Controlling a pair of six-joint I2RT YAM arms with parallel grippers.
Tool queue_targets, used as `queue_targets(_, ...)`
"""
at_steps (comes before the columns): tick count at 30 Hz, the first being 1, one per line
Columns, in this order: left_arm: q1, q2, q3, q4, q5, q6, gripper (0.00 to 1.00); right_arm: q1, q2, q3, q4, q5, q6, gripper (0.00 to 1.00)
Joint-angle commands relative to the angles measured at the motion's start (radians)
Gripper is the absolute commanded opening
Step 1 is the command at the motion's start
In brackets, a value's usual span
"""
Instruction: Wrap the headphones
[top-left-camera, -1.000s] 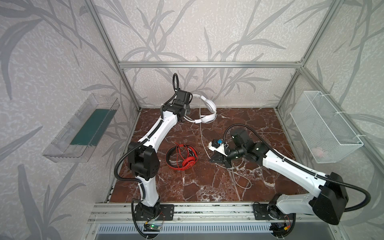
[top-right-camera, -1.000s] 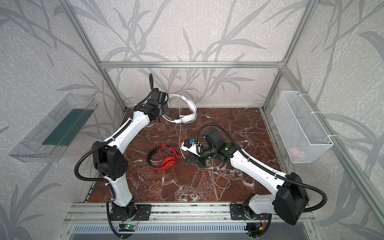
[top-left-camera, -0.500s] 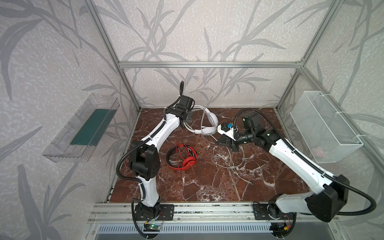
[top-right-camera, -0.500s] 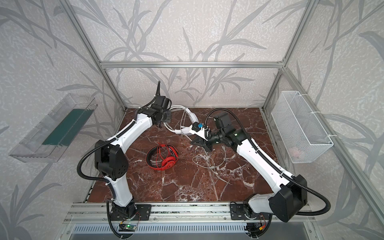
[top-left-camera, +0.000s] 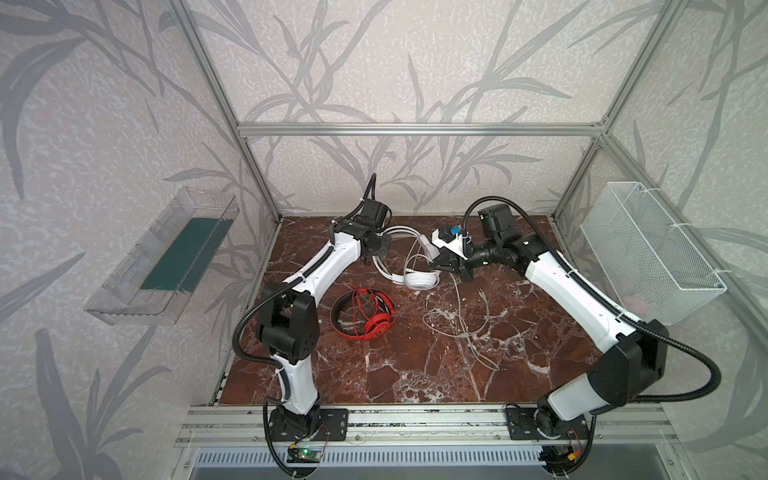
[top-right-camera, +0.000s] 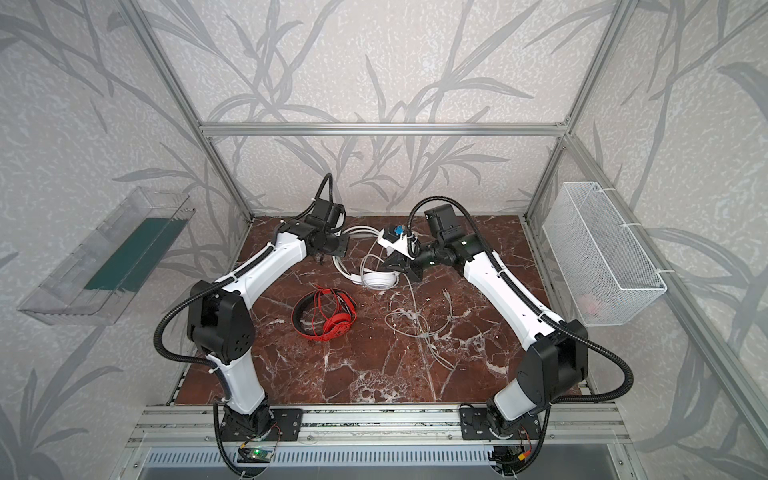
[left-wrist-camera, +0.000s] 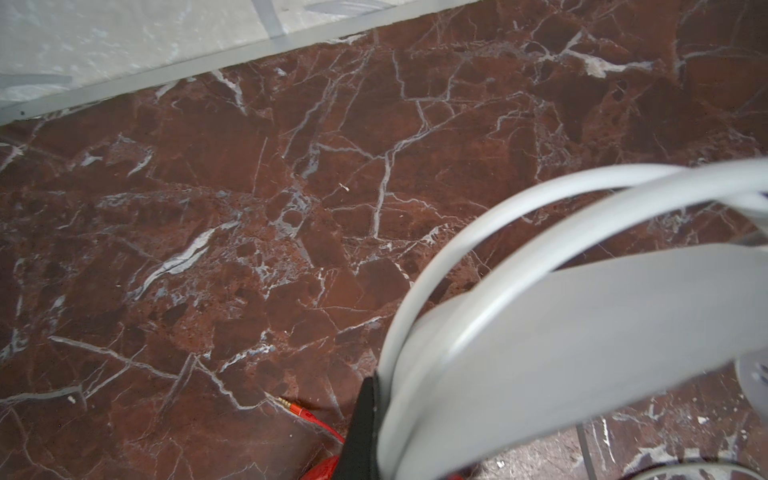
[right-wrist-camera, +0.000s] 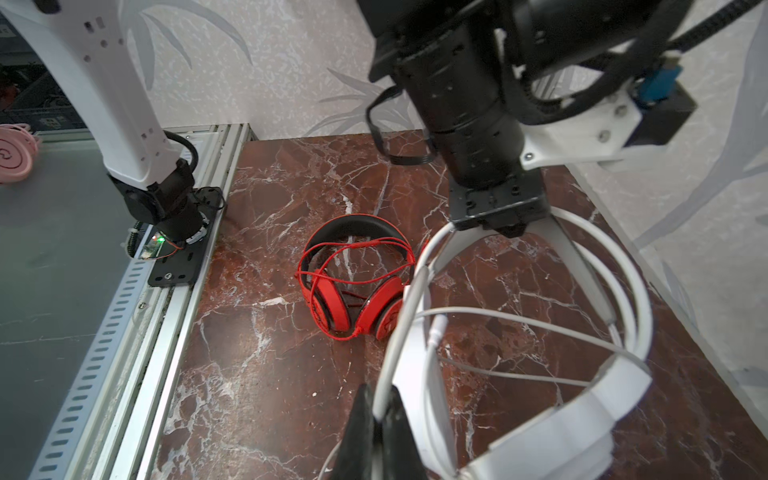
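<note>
The white headphones (top-left-camera: 420, 281) hang above the back middle of the marble floor. My left gripper (top-left-camera: 374, 255) is shut on their headband (left-wrist-camera: 582, 332); one black finger (left-wrist-camera: 361, 424) shows beside the band, the other is hidden. My right gripper (right-wrist-camera: 376, 428) is shut on their white cable (right-wrist-camera: 401, 328) right beside the band (right-wrist-camera: 636, 299). A few strands cross the band, and the rest of the cable (top-left-camera: 457, 322) lies in loose loops on the floor. The red headphones (top-left-camera: 365, 311) lie left of centre with their red cable wound round them.
A clear bin (top-left-camera: 166, 257) with a green bottom hangs on the left wall and a white wire basket (top-left-camera: 648, 249) on the right wall. Aluminium posts frame the cell, and a slotted rail (top-left-camera: 415, 424) runs along the front. The red plug (left-wrist-camera: 297, 409) rests near the white band.
My right gripper has carried the white cable from the front middle back to the white headphones. My left gripper has lowered those headphones toward the floor.
</note>
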Motion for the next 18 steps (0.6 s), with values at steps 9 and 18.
queue_targets(9, -0.015, -0.125, -0.044, 0.033, 0.143, 0.091, 0.00, -0.078, 0.182, 0.206, -0.117, -0.003, -0.089, 0.00)
queue_targets(18, -0.031, -0.151, -0.061, 0.032, 0.200, 0.124, 0.00, -0.101, 0.324, 0.320, -0.140, 0.027, -0.076, 0.00)
